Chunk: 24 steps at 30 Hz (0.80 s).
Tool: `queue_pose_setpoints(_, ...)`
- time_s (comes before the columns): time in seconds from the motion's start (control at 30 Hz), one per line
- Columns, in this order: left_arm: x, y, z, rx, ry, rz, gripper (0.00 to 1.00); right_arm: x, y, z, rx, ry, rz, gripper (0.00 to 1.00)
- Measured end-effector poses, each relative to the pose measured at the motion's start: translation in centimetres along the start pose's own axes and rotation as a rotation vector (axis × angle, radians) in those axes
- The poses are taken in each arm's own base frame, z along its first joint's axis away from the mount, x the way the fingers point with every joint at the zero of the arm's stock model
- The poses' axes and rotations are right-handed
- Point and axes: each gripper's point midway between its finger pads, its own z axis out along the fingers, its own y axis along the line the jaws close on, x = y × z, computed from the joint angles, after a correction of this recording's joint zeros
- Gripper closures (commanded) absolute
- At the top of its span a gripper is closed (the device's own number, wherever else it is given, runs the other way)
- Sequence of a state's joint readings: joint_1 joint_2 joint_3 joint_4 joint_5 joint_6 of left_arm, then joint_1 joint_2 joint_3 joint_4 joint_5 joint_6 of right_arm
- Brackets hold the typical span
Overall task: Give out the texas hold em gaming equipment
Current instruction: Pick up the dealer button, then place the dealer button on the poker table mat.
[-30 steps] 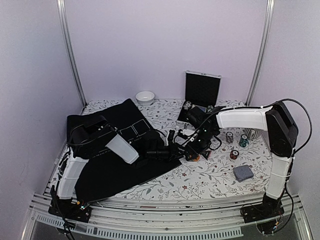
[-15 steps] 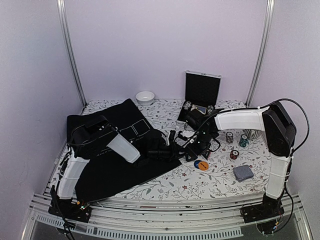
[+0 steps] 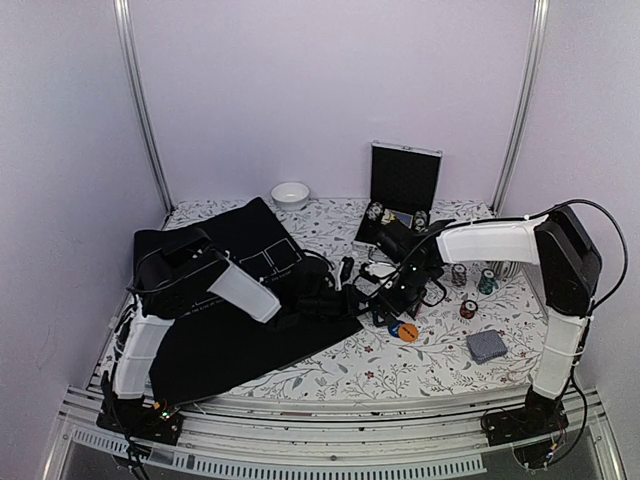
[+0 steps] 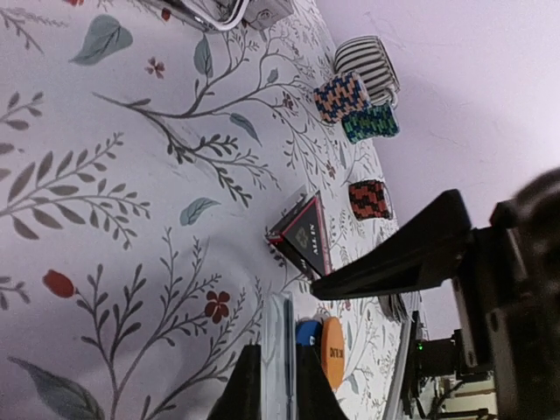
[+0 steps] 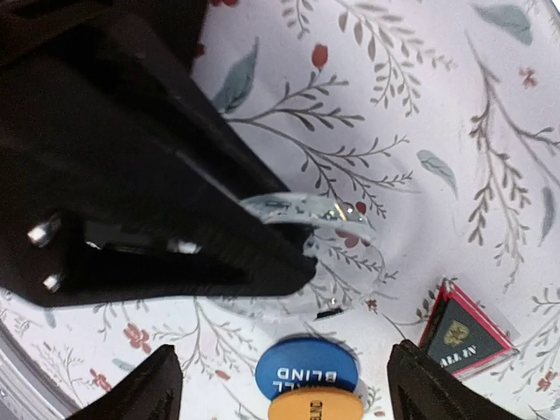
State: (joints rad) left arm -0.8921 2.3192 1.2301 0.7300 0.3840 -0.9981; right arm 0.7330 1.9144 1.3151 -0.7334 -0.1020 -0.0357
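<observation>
We log the left gripper jaws pinched on a clear disc, mid-frame. The right gripper jaws stand wide, empty. The blue blind button touches the orange button, bottom centre; the all-in marker lies lower right.

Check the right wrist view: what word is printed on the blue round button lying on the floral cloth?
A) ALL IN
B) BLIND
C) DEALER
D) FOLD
B: the blue button reads BLIND, seen upside down in the right wrist view. ALL IN is printed on the black-red triangular marker lying apart from it to the right.
</observation>
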Motion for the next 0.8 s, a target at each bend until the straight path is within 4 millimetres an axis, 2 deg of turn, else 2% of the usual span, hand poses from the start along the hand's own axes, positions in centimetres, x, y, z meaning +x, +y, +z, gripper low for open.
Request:
queue_pose_setpoints(0.07,-0.4,-0.3,-0.3,-0.021,-0.005,0.047,1.0,-0.6,0.4,-1.8,-0.014,-0.043,-0.004,0.01)
queue_pose_setpoints(0.17,-2.0,-2.0,-1.4,-0.037,-0.035,0.119,1.0,-2.4,1.5,-6.3,-0.05,-0.173,-0.025,0.01)
queue_pose_setpoints(0.3,-5.3,-6.8,-4.5,-0.002,-0.103,0.222,1.0,-4.6,2.5,-12.3,-0.09,-0.35,-0.042,0.01)
queue_pose_setpoints(0.4,-8.2,-10.6,-8.7,0.031,-0.178,0.284,1.0,-5.7,2.6,-15.2,-0.098,-0.445,-0.038,0.01)
queue_pose_setpoints(0.5,-11.8,-12.3,-14.7,0.031,-0.286,0.317,1.0,-6.1,2.4,-16.0,-0.096,-0.476,-0.017,0.01)
queue_pose_setpoints(0.57,-14.0,-11.6,-18.6,-0.01,-0.352,0.323,1.0,-6.1,2.2,-16.0,-0.088,-0.476,-0.004,0.01)
queue_pose_setpoints(0.67,-16.3,-8.5,-24.6,-0.142,-0.437,0.316,1.0,-5.9,2.0,-15.6,-0.084,-0.47,0.009,0.01)
queue_pose_setpoints(0.73,-16.5,-6.1,-28.1,-0.23,-0.466,0.297,1.0,-5.7,1.9,-15.3,-0.081,-0.464,0.018,0.01)
queue_pose_setpoints(0.8,-15.6,-3.9,-31.0,-0.29,-0.467,0.263,1.0,-5.6,1.8,-15.1,-0.077,-0.459,0.024,0.01)
